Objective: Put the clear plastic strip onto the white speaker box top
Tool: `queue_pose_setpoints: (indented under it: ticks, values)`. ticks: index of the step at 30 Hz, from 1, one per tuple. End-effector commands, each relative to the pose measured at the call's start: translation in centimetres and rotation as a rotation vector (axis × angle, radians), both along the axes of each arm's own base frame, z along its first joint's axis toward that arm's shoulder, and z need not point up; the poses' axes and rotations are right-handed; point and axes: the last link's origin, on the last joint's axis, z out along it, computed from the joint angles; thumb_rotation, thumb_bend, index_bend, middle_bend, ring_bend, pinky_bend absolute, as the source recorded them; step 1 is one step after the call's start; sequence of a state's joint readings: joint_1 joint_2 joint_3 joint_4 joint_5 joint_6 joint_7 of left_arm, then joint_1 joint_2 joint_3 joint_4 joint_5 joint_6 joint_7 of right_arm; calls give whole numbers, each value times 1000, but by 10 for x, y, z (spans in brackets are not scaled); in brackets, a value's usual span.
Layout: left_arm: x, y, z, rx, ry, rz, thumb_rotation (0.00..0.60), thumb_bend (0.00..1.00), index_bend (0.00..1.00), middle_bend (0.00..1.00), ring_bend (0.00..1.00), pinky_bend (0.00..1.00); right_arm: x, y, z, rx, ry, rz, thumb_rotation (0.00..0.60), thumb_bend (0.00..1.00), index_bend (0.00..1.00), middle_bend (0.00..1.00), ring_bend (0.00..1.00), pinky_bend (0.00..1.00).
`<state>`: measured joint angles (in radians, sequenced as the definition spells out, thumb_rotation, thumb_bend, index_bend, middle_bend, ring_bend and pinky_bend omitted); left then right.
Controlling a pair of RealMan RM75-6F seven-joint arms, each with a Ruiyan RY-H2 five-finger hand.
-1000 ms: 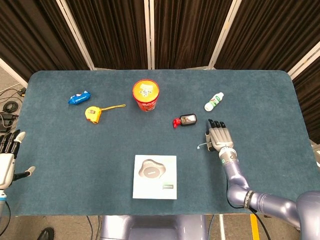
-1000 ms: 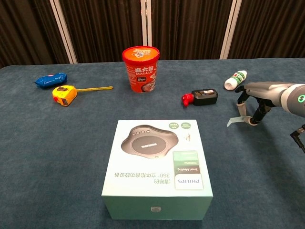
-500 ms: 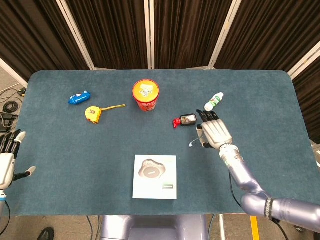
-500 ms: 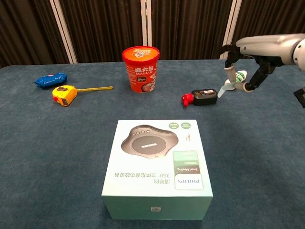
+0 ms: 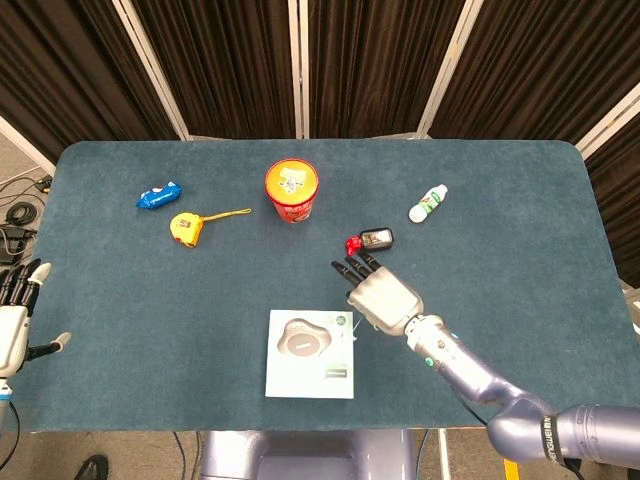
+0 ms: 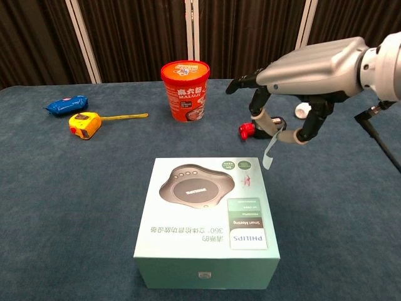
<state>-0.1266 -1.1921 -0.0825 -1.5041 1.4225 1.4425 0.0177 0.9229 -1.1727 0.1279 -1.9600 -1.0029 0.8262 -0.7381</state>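
The right hand (image 6: 301,66) hangs above the table, pinching the clear plastic strip (image 6: 270,149) between its thumb and a finger, so that the strip dangles down from the grip. Directly below and a little to the hand's left sits the white speaker box (image 6: 205,216); the strip's lower end hangs just past the box's far right corner, and in the head view the strip (image 5: 352,335) shows over the box's right edge. Just beyond the hand lies a small black device with a red end (image 6: 255,129), partly hidden by the fingers, and further out on the hand's right side is a white bottle with a green label (image 5: 428,203). Further away on its left stands an orange cup of noodles (image 6: 185,89). Beyond that, well apart from the hand, lie a yellow tape measure (image 6: 85,123) with its tape pulled out and a blue packet (image 6: 64,105). The left hand (image 5: 14,318) hangs at the table's near left edge, holding nothing, with its fingers spread.
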Motion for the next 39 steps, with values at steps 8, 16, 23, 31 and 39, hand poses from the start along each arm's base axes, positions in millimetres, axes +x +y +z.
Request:
queue_pose_setpoints:
  ticks: [8, 16, 23, 31, 39]
  values:
    - [-1, 0, 2, 4, -10, 1, 600, 0, 0, 0, 0, 0, 15, 19, -24, 0, 114, 76, 600, 486, 687, 0, 0, 0]
    - [0, -1, 2, 1, -9, -1, 600, 0, 0, 0, 0, 0, 23, 24, -37, -5, 150, 104, 600, 481, 625, 0, 0, 0]
    - [0, -1, 1, -2, -8, 0, 600, 0, 0, 0, 0, 0, 31, 22, -48, -12, 130, 89, 600, 3, 70, 0, 0, 0]
    - [-1, 0, 1, -3, -12, 3, 600, 0, 0, 0, 0, 0, 45, 17, -44, -42, 25, 79, 600, 0, 29, 0, 0, 0]
    - [0, 0, -1, -19, -27, -1, 600, 0, 0, 0, 0, 0, 46, 10, -10, -129, -50, 105, 600, 0, 37, 0, 0, 0]
